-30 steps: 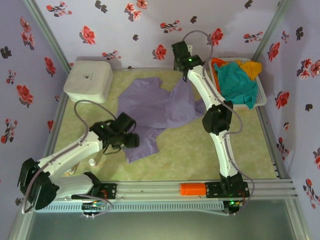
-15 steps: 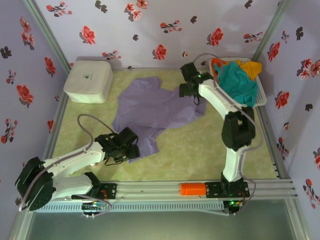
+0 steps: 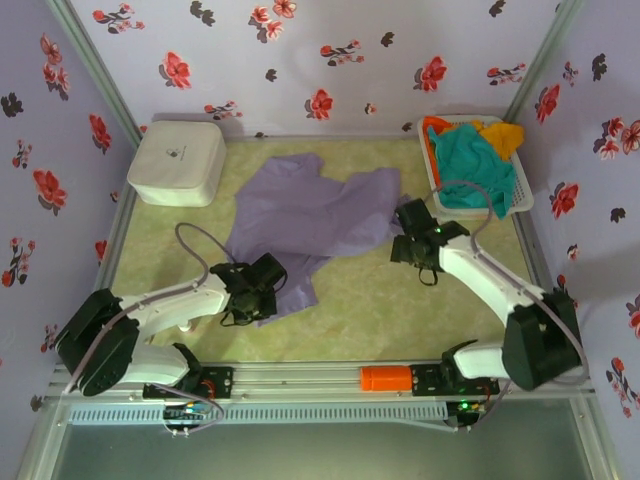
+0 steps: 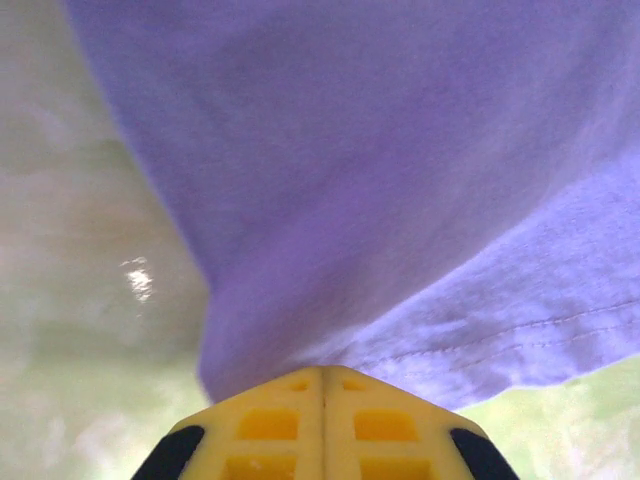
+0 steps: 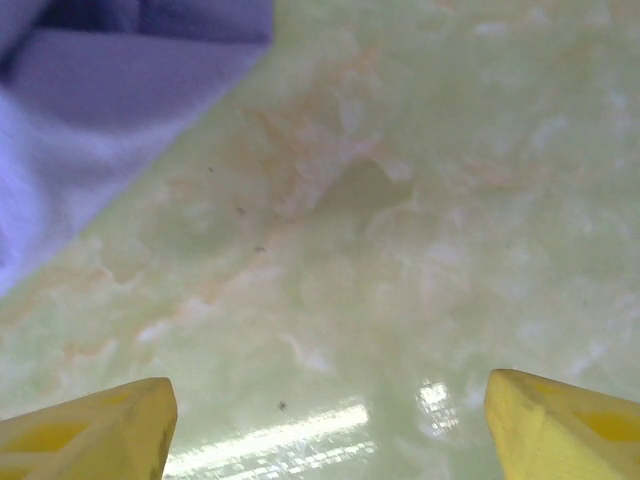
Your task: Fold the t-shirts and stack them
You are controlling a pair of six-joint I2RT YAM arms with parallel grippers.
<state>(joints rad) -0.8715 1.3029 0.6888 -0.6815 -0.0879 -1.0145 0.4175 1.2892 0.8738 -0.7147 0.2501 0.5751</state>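
T-shirt (image 3: 300, 210) hem sits pinched in left pincer (image 4: 322, 372).

The left arm (image 3: 150, 305) and right arm (image 3: 480, 275) are built alike, with white tubular links between bulky, rounded black joint housings. Each has a thin grey cable (image 3: 195, 240) looping free of it. Their black bases are bolted to a ribbed silver rail (image 3: 300, 378) that carries an orange block (image 3: 385, 378), and the fingers (image 4: 270, 425) of the jaws are bright yellow plastic with square moulded recesses and black patches at the outer sides.
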